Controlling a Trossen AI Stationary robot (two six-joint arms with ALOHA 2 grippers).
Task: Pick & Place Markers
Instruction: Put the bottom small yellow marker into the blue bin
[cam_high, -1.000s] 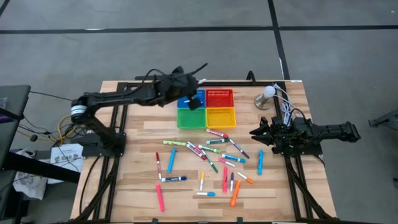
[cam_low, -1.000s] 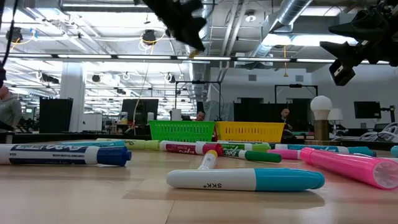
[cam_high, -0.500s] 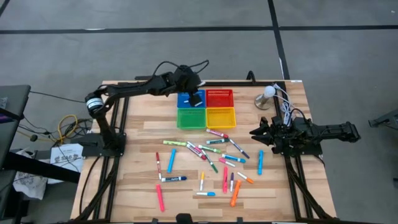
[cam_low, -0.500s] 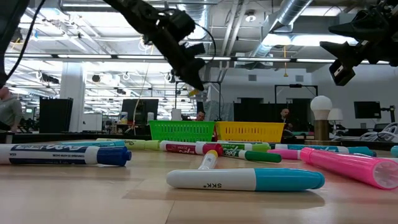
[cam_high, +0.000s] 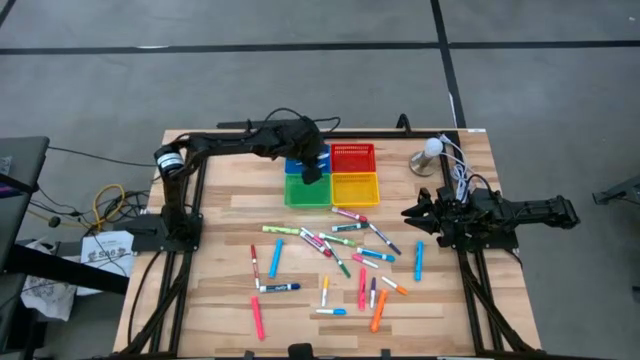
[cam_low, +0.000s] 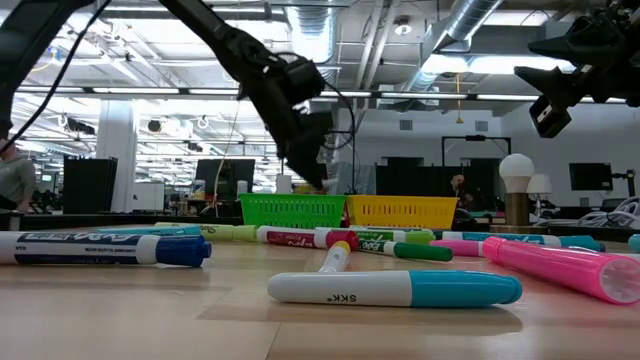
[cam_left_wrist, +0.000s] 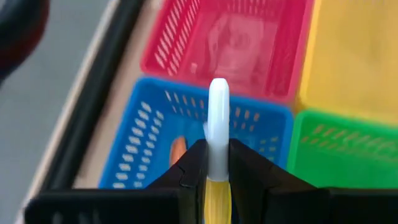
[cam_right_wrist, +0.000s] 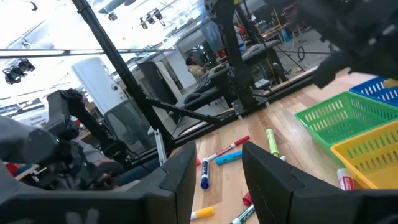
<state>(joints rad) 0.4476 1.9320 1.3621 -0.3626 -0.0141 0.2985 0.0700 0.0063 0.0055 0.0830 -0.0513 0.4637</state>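
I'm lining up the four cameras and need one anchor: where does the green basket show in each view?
High: green basket, lower-left of the four, just below the left gripper.
Low: centre, at the table's far edge.
Left wrist: right edge, partly cut off.
Right wrist: right side, beyond the fingers.
Shared landmark: the yellow basket touching its side in every view.

Four mesh baskets: blue basket (cam_left_wrist: 155, 155), red basket (cam_left_wrist: 236, 43), green basket (cam_left_wrist: 348, 149), yellow basket (cam_left_wrist: 357, 53), all with perforated walls. Held marker (cam_left_wrist: 217, 143): white barrel, yellow lower section. Loose markers (cam_high: 340, 262): pink, blue, green, orange, red, several white-barrelled with coloured caps. Table (cam_high: 215, 230): light wood, striped planks. Arms: black. Lamp (cam_high: 430, 150): white globe.
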